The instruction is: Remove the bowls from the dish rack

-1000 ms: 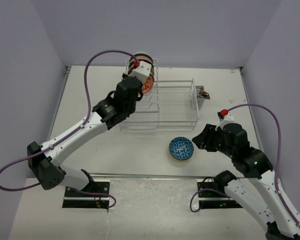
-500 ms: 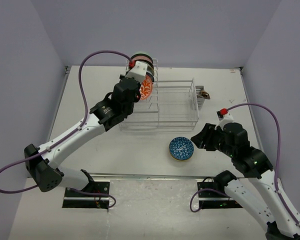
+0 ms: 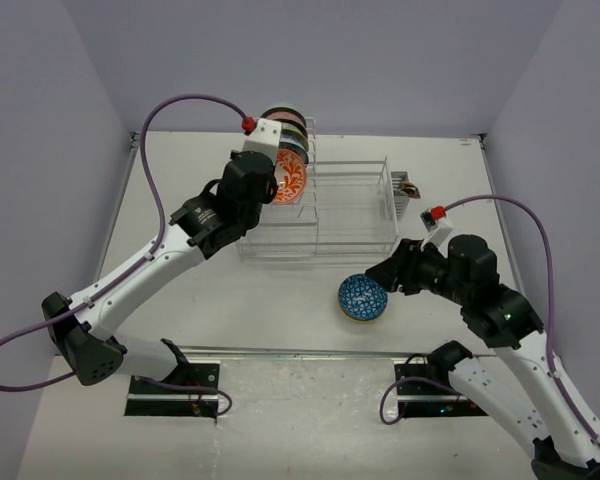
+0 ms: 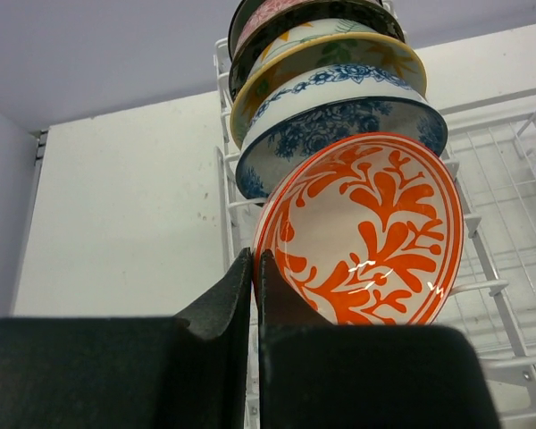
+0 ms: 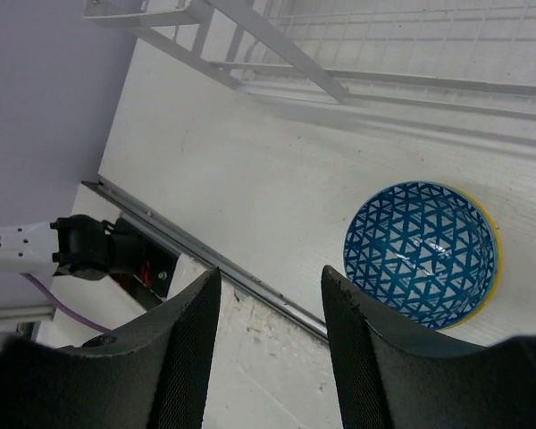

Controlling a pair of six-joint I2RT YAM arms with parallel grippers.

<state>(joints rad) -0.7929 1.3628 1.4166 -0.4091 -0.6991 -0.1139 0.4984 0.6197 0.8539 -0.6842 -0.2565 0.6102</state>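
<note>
Right wrist view: your right pincer (image 5: 268, 284) hangs apart over the table (image 5: 241, 170), with the blue bowl (image 5: 420, 255) just to its right. Farther off, your left pincer (image 4: 255, 268) is clamped on the red-orange bowl (image 4: 366, 232) rim at the dish rack (image 4: 509, 170). The rear bowls (image 4: 339, 125) are partly cut off.

We note a robotics lab test cell: plain lavender-grey wall panels (image 3: 380, 60) enclose a white rectangular tabletop (image 3: 280, 300) at 9, 12 and 3 o'clock. The black-and-white left robot arm (image 3: 145, 268) and its right twin (image 3: 500, 325), trailing purple cables (image 3: 190, 97), are bolted to black metal base plates (image 3: 195, 385) at 6 o'clock.
</note>
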